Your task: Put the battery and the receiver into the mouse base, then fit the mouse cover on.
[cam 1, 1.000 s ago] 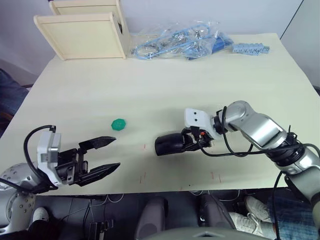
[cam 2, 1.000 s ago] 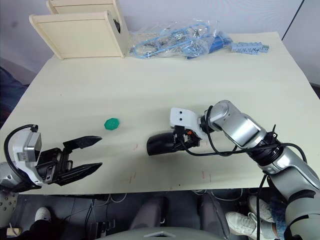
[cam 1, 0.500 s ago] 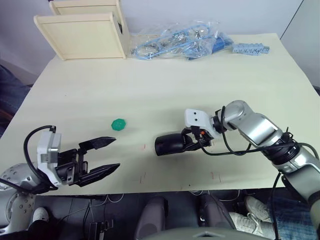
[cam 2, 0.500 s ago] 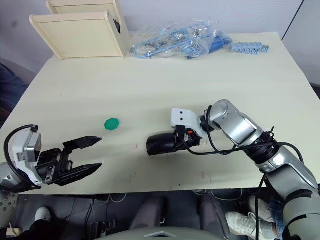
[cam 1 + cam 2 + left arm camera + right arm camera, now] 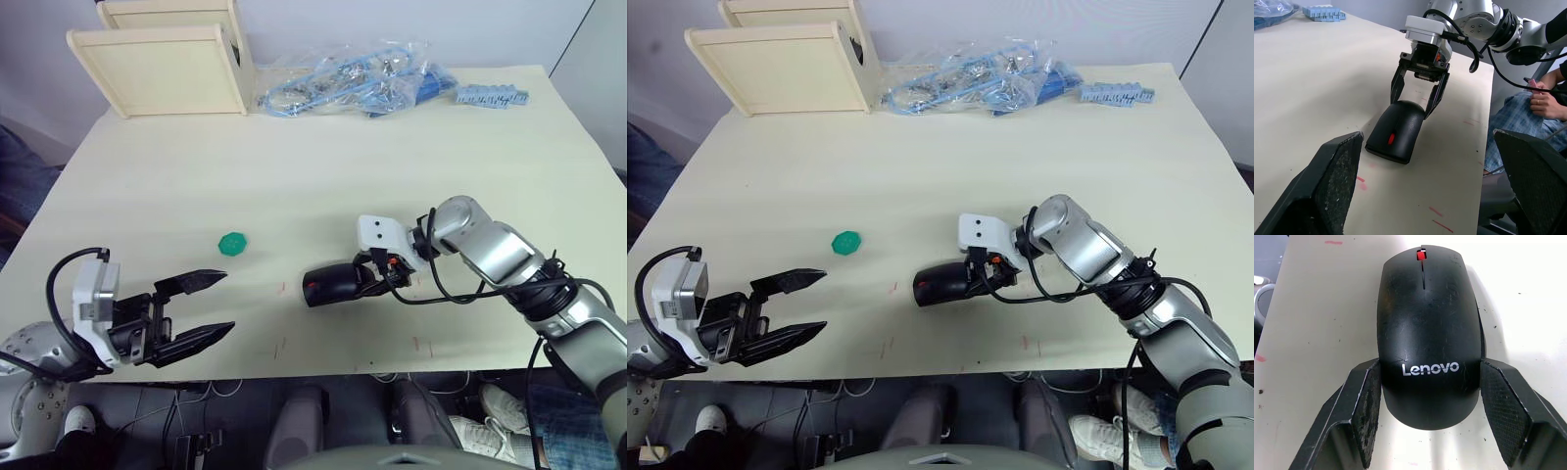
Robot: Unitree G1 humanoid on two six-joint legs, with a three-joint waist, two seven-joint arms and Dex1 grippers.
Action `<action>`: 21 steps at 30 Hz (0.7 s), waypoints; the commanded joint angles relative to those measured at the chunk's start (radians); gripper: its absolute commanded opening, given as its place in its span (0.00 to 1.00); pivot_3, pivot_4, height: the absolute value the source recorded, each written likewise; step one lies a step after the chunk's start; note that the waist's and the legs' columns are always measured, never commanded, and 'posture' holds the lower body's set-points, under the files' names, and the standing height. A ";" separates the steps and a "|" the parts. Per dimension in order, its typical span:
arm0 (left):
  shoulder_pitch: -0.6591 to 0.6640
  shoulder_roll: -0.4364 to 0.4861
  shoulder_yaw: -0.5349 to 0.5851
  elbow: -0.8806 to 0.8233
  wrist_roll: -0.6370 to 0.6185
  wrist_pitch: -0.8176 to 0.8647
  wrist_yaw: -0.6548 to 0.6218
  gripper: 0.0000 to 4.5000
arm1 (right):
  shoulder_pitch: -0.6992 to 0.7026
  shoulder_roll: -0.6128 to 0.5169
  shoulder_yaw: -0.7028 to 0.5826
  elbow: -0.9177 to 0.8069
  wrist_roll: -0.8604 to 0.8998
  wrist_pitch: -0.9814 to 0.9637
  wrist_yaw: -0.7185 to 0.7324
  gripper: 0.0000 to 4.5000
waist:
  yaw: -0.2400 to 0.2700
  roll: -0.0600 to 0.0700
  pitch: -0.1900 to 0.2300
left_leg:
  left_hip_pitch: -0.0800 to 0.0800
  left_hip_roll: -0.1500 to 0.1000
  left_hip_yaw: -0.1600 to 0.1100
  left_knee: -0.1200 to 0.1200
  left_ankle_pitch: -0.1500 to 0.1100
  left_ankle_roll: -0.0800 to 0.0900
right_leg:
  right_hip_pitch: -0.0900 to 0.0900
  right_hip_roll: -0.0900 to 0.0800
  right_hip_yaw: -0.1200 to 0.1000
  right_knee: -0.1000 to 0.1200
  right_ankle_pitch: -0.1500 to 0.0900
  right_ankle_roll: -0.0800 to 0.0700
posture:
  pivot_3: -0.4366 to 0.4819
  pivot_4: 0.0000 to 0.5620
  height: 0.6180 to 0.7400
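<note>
**Near the front edge of the tabletop: mouse looks assembled, cover on**

Toward the front edge of the tabletop [image 5: 323,166], the mouse cover [image 5: 1425,328] sits over the mouse base [image 5: 1382,151], so that the two read as one closed black mouse with its red scroll wheel showing at the nose. The right hand [image 5: 1425,396] straddles the rear of the mouse, one finger along each flank; both pads press against the shell, so the fingers are clamped on it.

The left hand [image 5: 196,308] hangs well apart near the robot's left corner, fingers spread and holding nothing. A green disc [image 5: 232,243] lies on the bare surface between the two hands.

No battery or receiver lies loose anywhere on the surface; judging by that and by the seated cover, both are probably already inside. What seems left is little: perhaps a last press to seat the cover, then letting go.
</note>
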 commanded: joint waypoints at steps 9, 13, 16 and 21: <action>-0.003 0.008 0.026 -0.015 -0.002 -0.019 -0.004 1.00 | -0.023 0.008 -0.017 -0.017 -0.024 -0.008 0.022 0.62 | 0.000 0.000 0.000 | 0.000 0.000 0.000 0.000 0.000 0.000 | 0.000 0.000 0.000 0.000 0.000 0.000 | 0.48 0.27 1.00; -0.003 0.009 0.024 -0.015 0.000 -0.020 -0.005 1.00 | -0.028 0.008 -0.013 -0.007 -0.031 -0.019 0.032 0.62 | 0.000 0.000 0.000 | 0.000 0.000 0.000 0.000 0.000 0.000 | 0.000 0.000 0.000 0.000 0.000 0.000 | 0.48 0.27 1.00; 0.002 0.008 0.025 -0.018 0.001 -0.021 -0.007 1.00 | -0.035 0.009 -0.008 0.006 -0.039 -0.024 0.039 0.62 | 0.000 0.000 0.000 | 0.000 0.000 0.000 0.000 0.000 0.000 | 0.000 0.000 0.000 0.000 0.000 0.000 | 0.48 0.27 1.00; 0.004 0.007 0.027 -0.021 0.002 -0.021 -0.009 1.00 | -0.047 0.014 0.000 0.030 -0.057 -0.041 0.058 0.62 | 0.000 0.000 0.000 | 0.000 0.000 0.000 0.000 0.000 0.000 | 0.000 0.000 0.000 0.000 0.000 0.000 | 0.48 0.27 1.00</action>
